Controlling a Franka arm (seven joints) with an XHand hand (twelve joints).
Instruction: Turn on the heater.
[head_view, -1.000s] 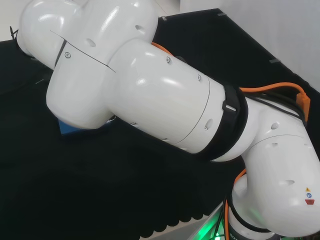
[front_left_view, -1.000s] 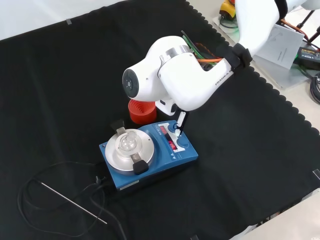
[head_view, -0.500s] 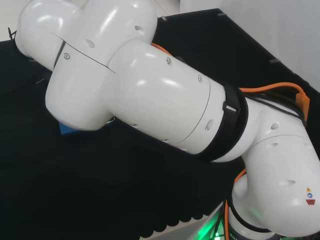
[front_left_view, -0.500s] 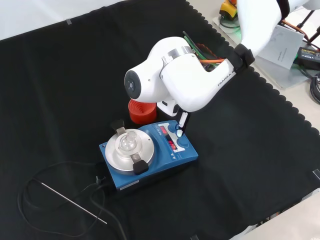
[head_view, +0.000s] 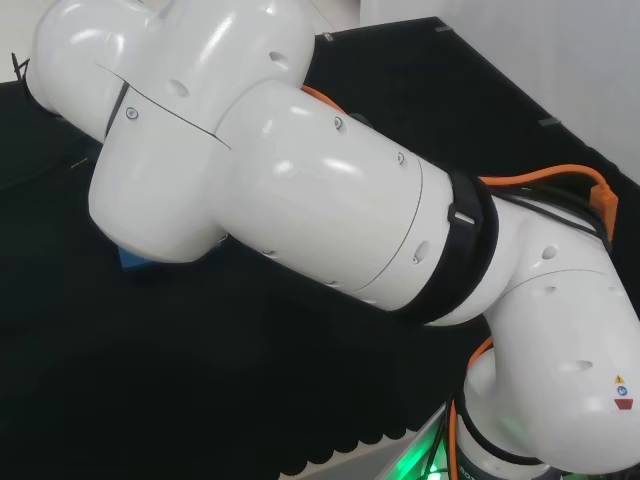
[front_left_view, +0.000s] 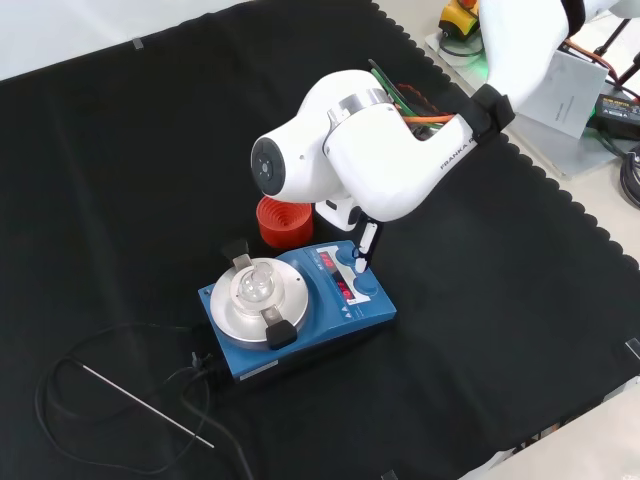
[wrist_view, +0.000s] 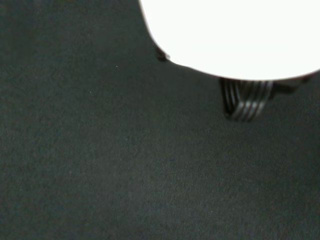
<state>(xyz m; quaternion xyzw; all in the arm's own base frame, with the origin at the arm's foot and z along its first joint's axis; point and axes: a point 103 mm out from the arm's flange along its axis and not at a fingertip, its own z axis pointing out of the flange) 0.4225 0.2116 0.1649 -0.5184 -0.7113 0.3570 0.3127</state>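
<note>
In the front view, one blue heater sits on the counter, carrying one glass flask on its round plate. My hand extends one straight finger onto the heater's right-side knob. One red ribbed stand sits just beyond the heater.
</note>
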